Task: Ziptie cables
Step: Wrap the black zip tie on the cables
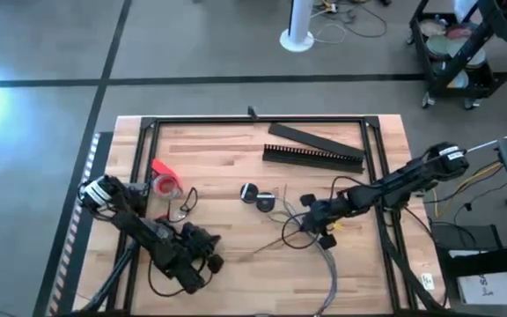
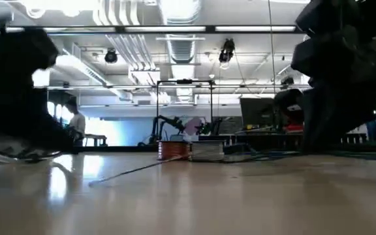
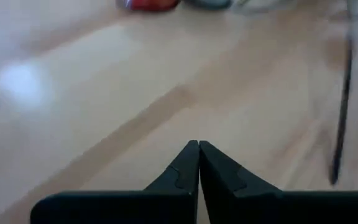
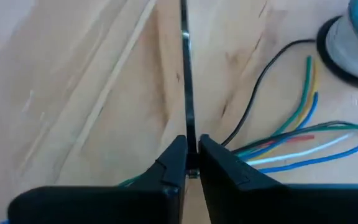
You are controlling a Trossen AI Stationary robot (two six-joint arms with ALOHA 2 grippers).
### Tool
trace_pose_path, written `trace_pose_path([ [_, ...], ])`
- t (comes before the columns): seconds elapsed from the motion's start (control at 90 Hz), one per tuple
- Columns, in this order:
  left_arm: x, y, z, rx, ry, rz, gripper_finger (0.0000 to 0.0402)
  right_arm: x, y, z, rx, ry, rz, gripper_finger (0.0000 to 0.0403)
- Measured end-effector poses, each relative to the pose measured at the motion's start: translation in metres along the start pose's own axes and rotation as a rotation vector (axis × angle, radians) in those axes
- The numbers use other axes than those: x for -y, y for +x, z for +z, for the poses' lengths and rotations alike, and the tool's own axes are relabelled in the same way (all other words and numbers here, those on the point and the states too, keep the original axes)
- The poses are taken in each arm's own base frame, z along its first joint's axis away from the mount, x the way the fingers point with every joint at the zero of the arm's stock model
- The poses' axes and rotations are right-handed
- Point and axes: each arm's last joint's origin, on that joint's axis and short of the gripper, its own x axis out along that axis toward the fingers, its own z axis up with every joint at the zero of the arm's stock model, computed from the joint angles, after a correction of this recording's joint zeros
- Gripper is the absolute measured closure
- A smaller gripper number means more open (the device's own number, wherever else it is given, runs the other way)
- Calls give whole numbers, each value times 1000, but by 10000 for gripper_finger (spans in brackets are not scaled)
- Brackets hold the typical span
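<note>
- The ziptie point(image 4: 186, 81) is pinched at one end between the fingers of the right gripper point(image 4: 191, 149), which are pressed onto the strip just above the table point(image 1: 227, 167).
- The cables point(image 1: 299, 231) are spread on the wood just beside the right gripper; coloured wires point(image 4: 303, 134) lie close to the ziptie.
- The left gripper point(image 3: 198, 152) is held low over bare wood, well apart from the cables, fingers together and empty.

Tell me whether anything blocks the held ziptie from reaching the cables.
Nothing visible does. The right pincer is shut on the ziptie, and the coloured cables lie right beside it on bare table. The left pincer sits shut, far off.
</note>
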Motion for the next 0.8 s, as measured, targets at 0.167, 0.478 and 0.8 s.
trace_pose_path([
  [0.167, 29, 6, 32, 74, 74, -60, 382, 2, 0, 2, 9, 16, -9, 354],
  [0.478, 61, 72, 86, 226, 97, -210, 297, 3, 0, 1, 3, 54, -29, 367],
  [0.8, 96, 137, 108, 286, 210, -401, 256, 2, 0, -2, -12, 36, 2, 327],
])
